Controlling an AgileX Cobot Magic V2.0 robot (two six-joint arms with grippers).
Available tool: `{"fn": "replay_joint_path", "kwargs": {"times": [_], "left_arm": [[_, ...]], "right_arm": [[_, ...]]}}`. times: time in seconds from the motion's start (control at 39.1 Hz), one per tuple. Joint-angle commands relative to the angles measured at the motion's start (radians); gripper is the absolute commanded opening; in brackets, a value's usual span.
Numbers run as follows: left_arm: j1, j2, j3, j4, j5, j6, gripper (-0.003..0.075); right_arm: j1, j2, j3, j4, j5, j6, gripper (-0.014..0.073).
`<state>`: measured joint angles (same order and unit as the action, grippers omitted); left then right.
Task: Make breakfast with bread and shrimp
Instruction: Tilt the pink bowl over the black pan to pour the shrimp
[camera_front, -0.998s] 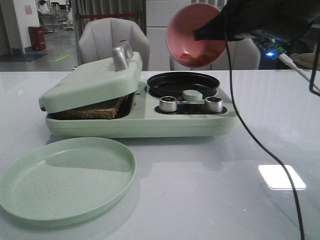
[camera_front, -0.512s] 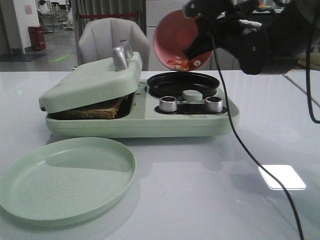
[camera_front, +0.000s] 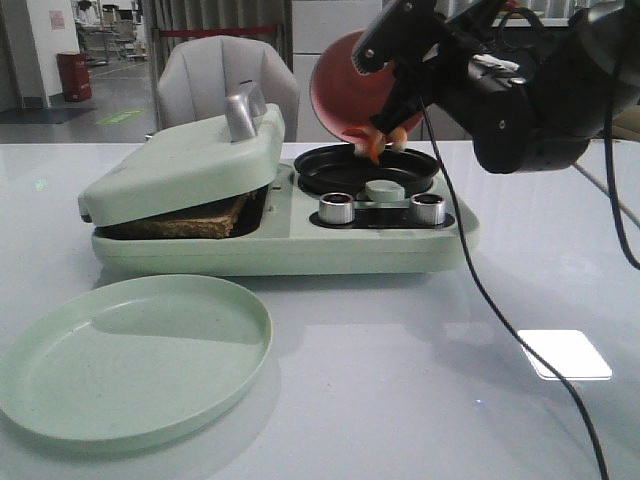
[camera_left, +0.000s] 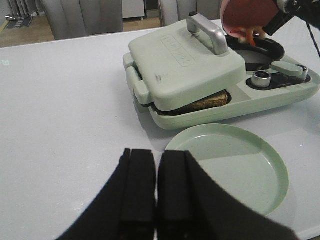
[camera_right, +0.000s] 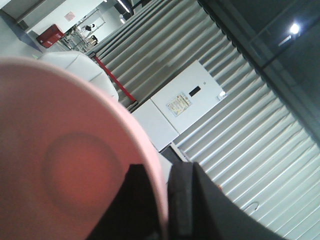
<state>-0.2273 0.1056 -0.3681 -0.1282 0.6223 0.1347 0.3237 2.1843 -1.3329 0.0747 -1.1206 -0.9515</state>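
My right gripper (camera_front: 395, 85) is shut on the rim of a pink bowl (camera_front: 345, 90), tipped steeply over the round black pan (camera_front: 365, 170) of the green breakfast maker (camera_front: 280, 245). The pinkish-orange shrimp (camera_front: 372, 145) are sliding off the bowl's lower rim, just above the pan. The bowl (camera_right: 65, 165) fills the lower left of the right wrist view, its rim between my fingers (camera_right: 182, 200). The bread (camera_front: 190, 218) lies toasted brown under the maker's part-lowered lid (camera_front: 185, 165); it also shows in the left wrist view (camera_left: 207, 103). My left gripper (camera_left: 156, 160) is shut and empty, beside the green plate (camera_left: 235, 165).
The empty green plate (camera_front: 130, 355) lies at the table's front left. Two silver knobs (camera_front: 337, 208) sit on the maker's front. My right arm's black cable (camera_front: 480, 270) hangs down across the table. Grey chairs (camera_front: 220, 80) stand behind the table.
My right gripper has swung the pink bowl left over the black pan and tipped it further. The shrimp have slid from inside the bowl to its lower rim.
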Motion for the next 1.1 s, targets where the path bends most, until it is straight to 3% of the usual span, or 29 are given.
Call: {"fn": "replay_joint_path", "kwargs": {"times": [0.0,0.15,0.36,0.59,0.72,0.9,1.07], "left_arm": [[-0.008,0.011,-0.027,-0.014,-0.074,-0.011,0.0114],[-0.008,0.011,-0.027,-0.014,-0.074,-0.011,0.0114],[-0.008,0.011,-0.027,-0.014,-0.074,-0.011,0.0114],[-0.008,0.011,-0.027,-0.014,-0.074,-0.011,0.0113],[-0.008,0.011,-0.027,-0.014,-0.074,-0.011,0.0114],[-0.008,0.011,-0.027,-0.014,-0.074,-0.011,0.0114],[-0.008,0.011,-0.027,-0.014,-0.074,-0.011,0.0114]], "right_arm": [[0.000,-0.064,-0.027,-0.027,-0.171,-0.064,0.0141],[0.000,-0.064,-0.028,-0.034,-0.176,-0.038,0.0141],[0.000,-0.064,-0.040,0.108,-0.168,0.346,0.0141],[0.000,-0.108,-0.062,0.151,-0.061,0.533,0.0141],[0.000,-0.181,-0.062,0.187,0.126,0.554,0.0141],[0.000,-0.348,-0.062,0.330,0.531,0.554,0.0141],[-0.006,-0.497,-0.062,0.354,0.849,0.543,0.0141]]}}
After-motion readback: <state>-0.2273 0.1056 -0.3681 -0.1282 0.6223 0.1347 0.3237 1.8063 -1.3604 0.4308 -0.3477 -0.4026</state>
